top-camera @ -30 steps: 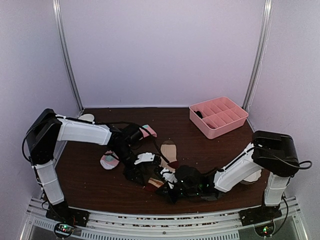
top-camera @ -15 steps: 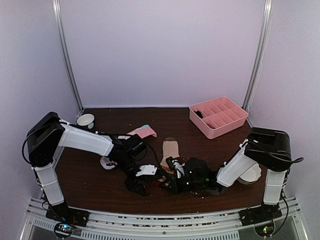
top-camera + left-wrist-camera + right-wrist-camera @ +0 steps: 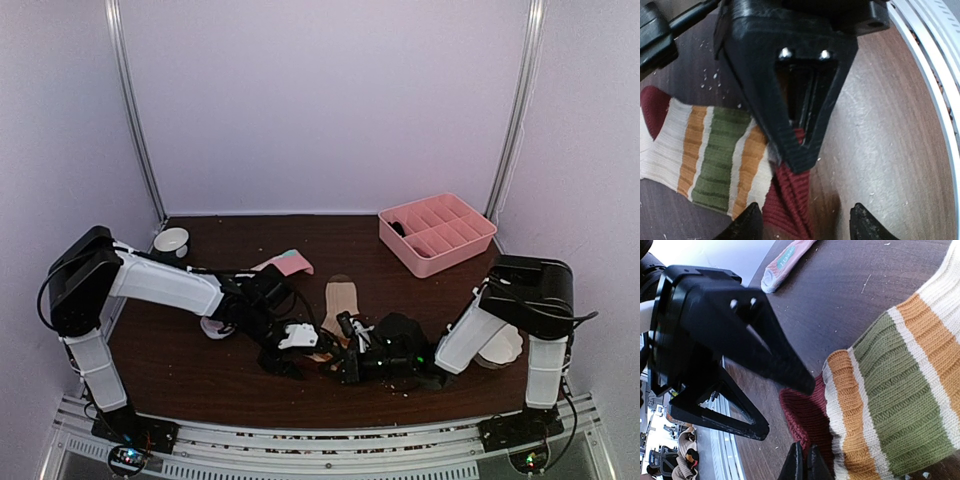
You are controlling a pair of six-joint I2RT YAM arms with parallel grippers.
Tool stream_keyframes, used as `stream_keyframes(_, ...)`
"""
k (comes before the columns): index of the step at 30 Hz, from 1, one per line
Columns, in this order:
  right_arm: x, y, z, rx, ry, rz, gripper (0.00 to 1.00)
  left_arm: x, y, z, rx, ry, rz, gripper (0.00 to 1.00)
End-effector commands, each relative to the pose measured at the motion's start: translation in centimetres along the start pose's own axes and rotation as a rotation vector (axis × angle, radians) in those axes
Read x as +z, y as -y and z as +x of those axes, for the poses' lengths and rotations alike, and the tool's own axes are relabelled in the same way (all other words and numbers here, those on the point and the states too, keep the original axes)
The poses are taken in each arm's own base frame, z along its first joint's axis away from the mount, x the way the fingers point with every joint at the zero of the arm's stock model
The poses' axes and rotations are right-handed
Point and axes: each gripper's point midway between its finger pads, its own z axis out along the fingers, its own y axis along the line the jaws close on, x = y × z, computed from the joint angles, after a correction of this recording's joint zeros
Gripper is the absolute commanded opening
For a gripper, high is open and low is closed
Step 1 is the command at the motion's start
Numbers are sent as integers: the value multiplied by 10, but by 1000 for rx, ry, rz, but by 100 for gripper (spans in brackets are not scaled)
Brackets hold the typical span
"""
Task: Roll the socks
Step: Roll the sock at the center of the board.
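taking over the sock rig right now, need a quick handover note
Right gripper: shut on the maroon cuff of the striped sock.
Left gripper: open, fingertips flanking that cuff, gripping nothing.
Socks: striped sock lies flat at the near middle; pink sock lies further back, to the left.
Done: cuff pinched only; no roll visible on either sock.
Left: roll the striped sock from the cuff, then the pink one.

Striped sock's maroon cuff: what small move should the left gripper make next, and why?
Probably lower the left gripper and close it on the maroon cuff beside the right gripper, which pinches that cuff shut; the left jaws stand open just above it.
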Motion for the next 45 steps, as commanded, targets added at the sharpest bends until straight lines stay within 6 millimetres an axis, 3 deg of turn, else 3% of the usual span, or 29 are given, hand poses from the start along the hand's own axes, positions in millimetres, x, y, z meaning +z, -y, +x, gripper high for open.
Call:
stream_keyframes(1, -3, 27, 32, 53, -95, 71, 0, 5, 5, -8, 34, 6, 43, 54)
stream_keyframes(7, -4, 31, 35, 52, -103, 82, 0, 10, 2, -7, -19, -9, 61, 29)
stream_keyframes(12, -8, 30, 37, 43, -107, 83, 0, 11, -5, 2, -68, -41, 53, 24)
stream_keyframes(18, -12, 27, 44, -16, -131, 104, 0, 7, -11, 3, -192, -23, 132, 11)
stream_keyframes(26, -13, 25, 49, -122, -158, 160, 8, 8, 6, -1, -302, -3, 294, 1)
stream_keyframes(31, -25, 29, 45, -192, -111, 227, 27, 9, 9, 1, -345, -18, 322, 0)
stream_keyframes(35, -54, 28, 31, -258, -7, 306, 43, 3, 9, 6, -410, -34, 322, 0)
stream_keyframes(36, -62, 28, 27, -275, 22, 326, 52, 2, 10, 7, -427, -37, 329, 0)
stream_keyframes(37, -73, 24, 20, -293, 63, 340, 79, 0, 11, 9, -442, -42, 332, 0)
stream_keyframes(38, -83, 25, 18, -309, 88, 375, 98, -2, 13, 11, -450, -53, 335, 0)
stream_keyframes(42, -128, 35, -1, -369, 205, 598, 99, -6, 20, 16, -458, -76, 341, 0)
stream_keyframes(45, -175, 52, -24, -268, 385, 786, 99, -7, 19, 15, -455, -77, 336, 0)
